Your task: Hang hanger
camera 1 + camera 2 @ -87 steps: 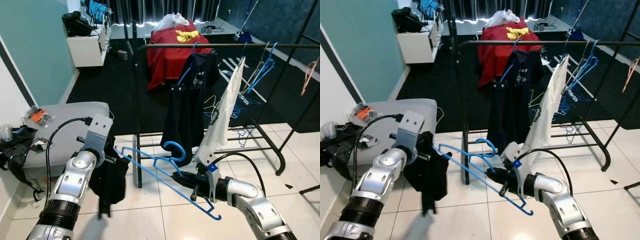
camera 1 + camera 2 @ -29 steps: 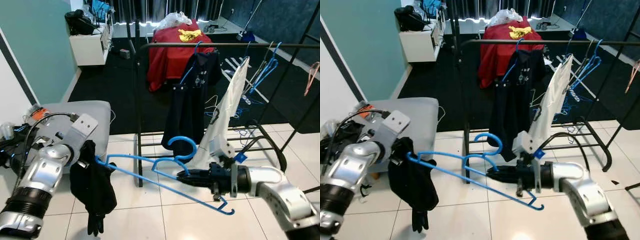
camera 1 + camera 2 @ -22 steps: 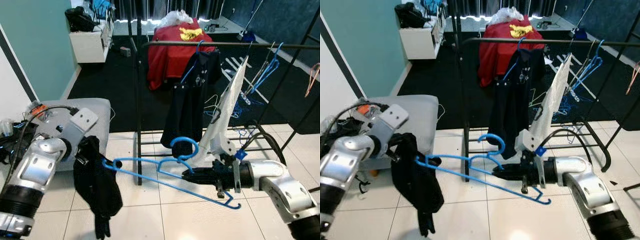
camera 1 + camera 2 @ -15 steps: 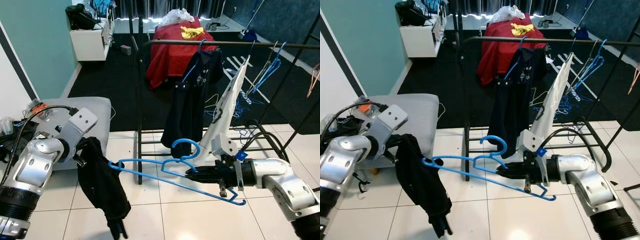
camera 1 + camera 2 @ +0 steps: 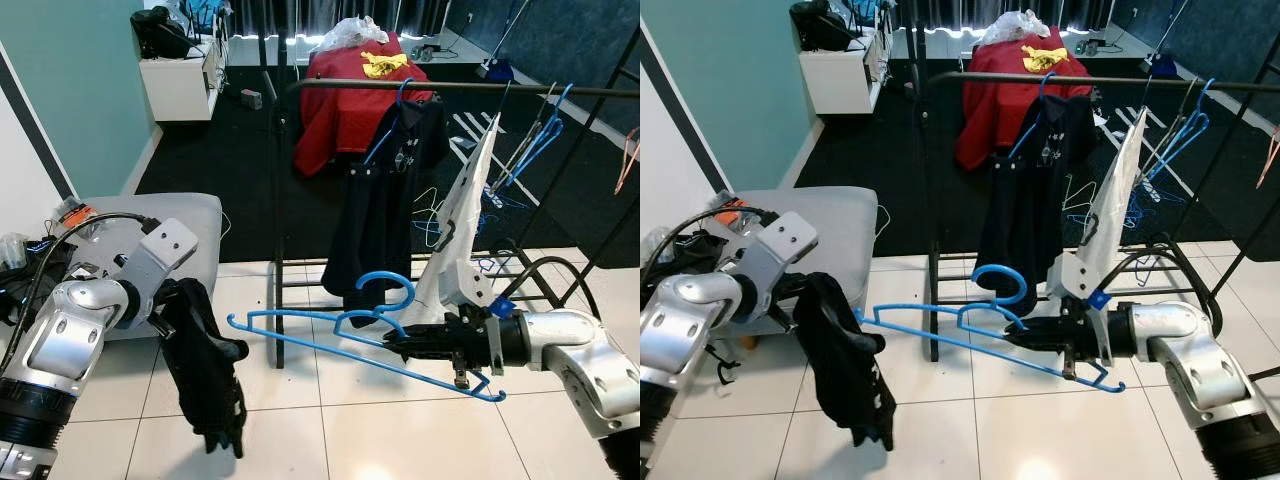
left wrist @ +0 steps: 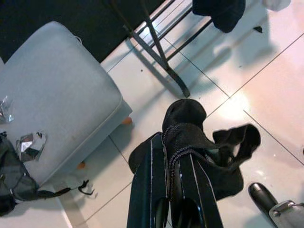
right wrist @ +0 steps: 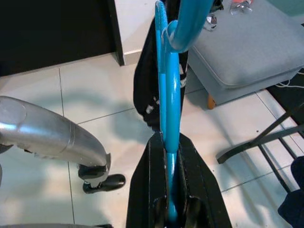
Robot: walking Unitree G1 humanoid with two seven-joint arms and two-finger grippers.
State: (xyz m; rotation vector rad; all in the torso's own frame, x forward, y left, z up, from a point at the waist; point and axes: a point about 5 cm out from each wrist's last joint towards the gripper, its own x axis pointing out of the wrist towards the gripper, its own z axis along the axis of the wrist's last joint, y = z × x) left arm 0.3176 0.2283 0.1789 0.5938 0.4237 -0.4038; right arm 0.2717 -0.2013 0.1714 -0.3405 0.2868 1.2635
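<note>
A blue plastic hanger lies almost level over the tiled floor, hook upward. My right gripper is shut on its middle below the hook; the right wrist view looks along the hanger clamped between the fingers. My left gripper is shut on a black garment that hangs limp from it, bunched in the left wrist view. The hanger's left tip is right beside the garment; contact cannot be told. The black clothes rail runs across above and behind.
On the rail hang a dark garment, a white garment and spare blue hangers. The rack's post and base bars stand just behind the hanger. A grey ottoman sits left, a red-covered heap behind.
My right gripper has carried the hanger to the right and slightly away from the left arm. The black garment has swung and now hangs straight down from the left gripper.
</note>
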